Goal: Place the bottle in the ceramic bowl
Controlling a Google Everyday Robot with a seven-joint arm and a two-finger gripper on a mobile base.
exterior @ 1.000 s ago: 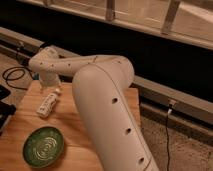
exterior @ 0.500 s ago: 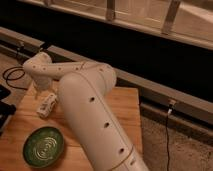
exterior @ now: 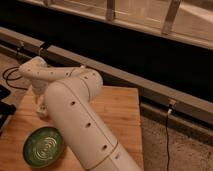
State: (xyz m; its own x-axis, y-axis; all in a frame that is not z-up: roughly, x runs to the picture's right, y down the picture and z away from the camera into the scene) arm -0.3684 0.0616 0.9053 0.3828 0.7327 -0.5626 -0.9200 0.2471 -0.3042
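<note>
1. One big white arm (exterior: 75,117) reaches from the bottom right of the camera view over to the back left of the worktop (exterior: 120,107).
2. Its end effector (exterior: 39,103) points down at the back left part of the worktop, just under the bent wrist.
3. The end effector stands part open, but I cannot tell if it has hold of anything. The arm hides most of it.
4. The bottle (exterior: 45,111) shows only as a small pale lump right at the tip of the end effector, low down by the wood. I cannot tell if the two are touching.
5. The ceramic bowl (exterior: 43,146) sits near the front left corner of the worktop. It is in front of the end effector and apart from it. It is dark green with pale rings inside.
6. The worktop is made of light wood planks.
7. A black cable (exterior: 10,76) loops at the left, behind the worktop.
8. A long grey rail (exterior: 125,75) runs behind the worktop. Past it is a wide dark band, and above that a pale frame with posts.
9. On the right is a speckled grey floor (exterior: 185,150). A thin black wire (exterior: 167,132) runs down across it from the rail.
10. The bottle's label is too hidden to read.
</note>
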